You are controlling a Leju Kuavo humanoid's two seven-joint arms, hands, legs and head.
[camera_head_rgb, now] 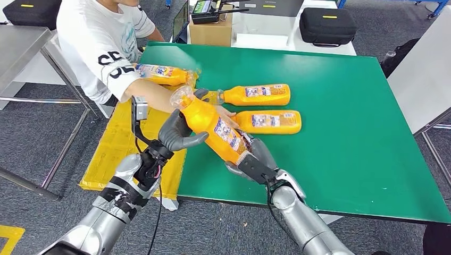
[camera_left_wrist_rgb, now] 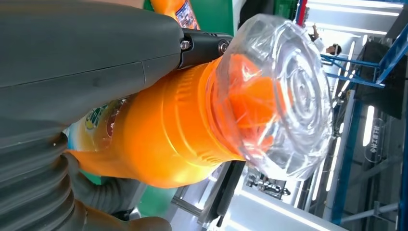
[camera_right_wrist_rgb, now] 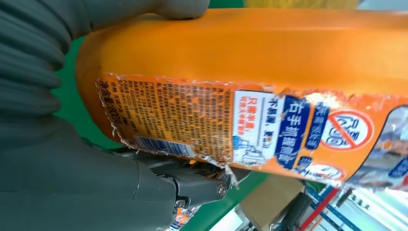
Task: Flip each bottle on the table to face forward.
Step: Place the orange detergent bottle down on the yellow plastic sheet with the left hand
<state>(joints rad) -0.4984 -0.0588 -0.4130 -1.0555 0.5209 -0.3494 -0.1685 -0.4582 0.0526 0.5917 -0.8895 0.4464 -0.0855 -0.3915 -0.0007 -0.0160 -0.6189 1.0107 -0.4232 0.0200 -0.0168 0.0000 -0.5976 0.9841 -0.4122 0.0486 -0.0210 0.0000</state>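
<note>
Both robot hands [camera_head_rgb: 181, 133] gripping orange bottle [camera_head_rgb: 213, 125], torn label, Chinese print

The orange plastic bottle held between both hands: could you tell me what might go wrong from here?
1. The orange plastic bottle hangs over a person's forearm; a swing could strike it.
2. The left hand grips near the clear cap, the right hand the base; uneven turning might loosen either hold.

One orange bottle [camera_head_rgb: 215, 126] held tilted, three others [camera_head_rgb: 258, 95] lying flat
</note>
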